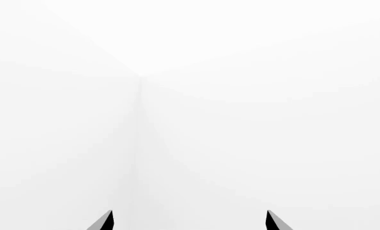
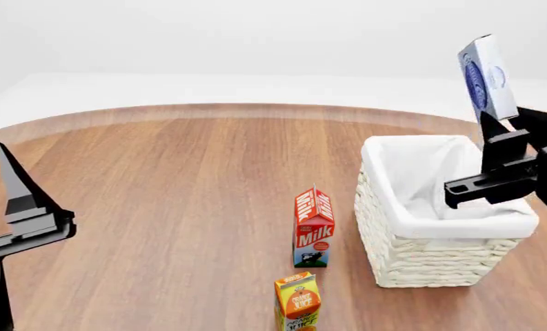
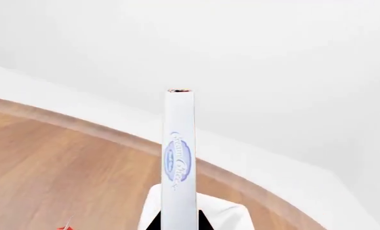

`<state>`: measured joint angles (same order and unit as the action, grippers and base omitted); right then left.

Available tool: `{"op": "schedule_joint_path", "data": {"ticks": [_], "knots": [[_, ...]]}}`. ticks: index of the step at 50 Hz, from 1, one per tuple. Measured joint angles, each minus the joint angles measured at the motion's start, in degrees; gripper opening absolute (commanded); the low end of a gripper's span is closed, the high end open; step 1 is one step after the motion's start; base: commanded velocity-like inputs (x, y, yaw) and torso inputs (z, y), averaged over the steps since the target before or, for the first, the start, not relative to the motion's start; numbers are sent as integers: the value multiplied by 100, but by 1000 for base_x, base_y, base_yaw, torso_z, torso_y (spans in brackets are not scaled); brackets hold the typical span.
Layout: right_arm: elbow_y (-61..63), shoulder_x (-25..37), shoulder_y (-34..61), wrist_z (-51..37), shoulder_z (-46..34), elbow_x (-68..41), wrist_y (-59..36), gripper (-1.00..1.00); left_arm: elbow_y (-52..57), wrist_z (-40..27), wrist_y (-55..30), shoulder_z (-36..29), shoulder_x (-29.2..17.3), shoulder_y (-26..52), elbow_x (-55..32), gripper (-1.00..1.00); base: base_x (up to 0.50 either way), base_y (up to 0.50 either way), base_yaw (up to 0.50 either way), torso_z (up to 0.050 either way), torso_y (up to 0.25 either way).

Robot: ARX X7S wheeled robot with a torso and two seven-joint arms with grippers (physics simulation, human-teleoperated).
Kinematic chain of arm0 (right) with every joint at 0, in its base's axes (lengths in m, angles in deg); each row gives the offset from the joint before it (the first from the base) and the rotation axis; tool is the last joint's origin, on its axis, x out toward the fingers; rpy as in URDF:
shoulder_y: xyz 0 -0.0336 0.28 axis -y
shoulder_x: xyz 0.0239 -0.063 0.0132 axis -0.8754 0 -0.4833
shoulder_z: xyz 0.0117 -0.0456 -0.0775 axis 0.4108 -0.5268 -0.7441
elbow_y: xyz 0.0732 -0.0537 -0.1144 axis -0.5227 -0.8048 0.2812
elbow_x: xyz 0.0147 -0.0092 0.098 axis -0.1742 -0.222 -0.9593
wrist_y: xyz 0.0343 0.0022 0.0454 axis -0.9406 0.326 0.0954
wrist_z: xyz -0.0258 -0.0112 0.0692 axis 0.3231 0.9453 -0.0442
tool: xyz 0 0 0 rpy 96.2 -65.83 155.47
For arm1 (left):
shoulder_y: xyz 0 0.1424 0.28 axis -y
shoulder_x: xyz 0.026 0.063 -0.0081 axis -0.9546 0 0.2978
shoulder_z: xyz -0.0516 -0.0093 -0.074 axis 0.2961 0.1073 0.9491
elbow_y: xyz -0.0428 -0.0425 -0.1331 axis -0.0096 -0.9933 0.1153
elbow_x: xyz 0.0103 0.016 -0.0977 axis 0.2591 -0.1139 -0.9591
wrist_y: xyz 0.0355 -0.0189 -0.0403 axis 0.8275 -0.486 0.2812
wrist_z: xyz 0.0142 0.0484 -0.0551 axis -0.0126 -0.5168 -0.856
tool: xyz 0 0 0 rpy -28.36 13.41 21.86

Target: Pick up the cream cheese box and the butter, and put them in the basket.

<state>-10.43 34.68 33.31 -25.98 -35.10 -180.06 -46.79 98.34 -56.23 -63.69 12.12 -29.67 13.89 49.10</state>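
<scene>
My right gripper is shut on the cream cheese box, a flat white box with a blue oval label, and holds it upright above the far right side of the basket. In the right wrist view the box stands edge-on between the dark fingertips, with the basket's white liner below it. The basket is woven wicker and its inside looks empty. My left gripper is open and empty at the left, raised over the table; its fingertips show spread against blank white. The butter is out of view.
A red-and-white milk carton stands left of the basket. An orange juice carton stands in front of it near the bottom edge. The round wooden table spreads between my left arm and the cartons.
</scene>
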Motion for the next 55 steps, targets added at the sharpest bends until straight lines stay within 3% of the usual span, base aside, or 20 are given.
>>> {"op": "schedule_joint_path", "data": {"ticks": [10, 27, 55], "knots": [[-1031, -315, 1028, 105, -379, 0, -482, -100, -2, -6, -2, -37, -10, 12, 8, 100, 0, 0, 0, 0, 0], [-2454, -751, 1866, 986, -929, 472, -1104, -100, 1, -18, -18, -93, -30, 18, 23, 100, 0, 0, 0, 0, 1], [-3699, -986, 1753, 2613, -1708, 1753, -1209, -100, 8, -36, -44, -159, -68, 18, 24, 100, 0, 0, 0, 0, 1]]}}
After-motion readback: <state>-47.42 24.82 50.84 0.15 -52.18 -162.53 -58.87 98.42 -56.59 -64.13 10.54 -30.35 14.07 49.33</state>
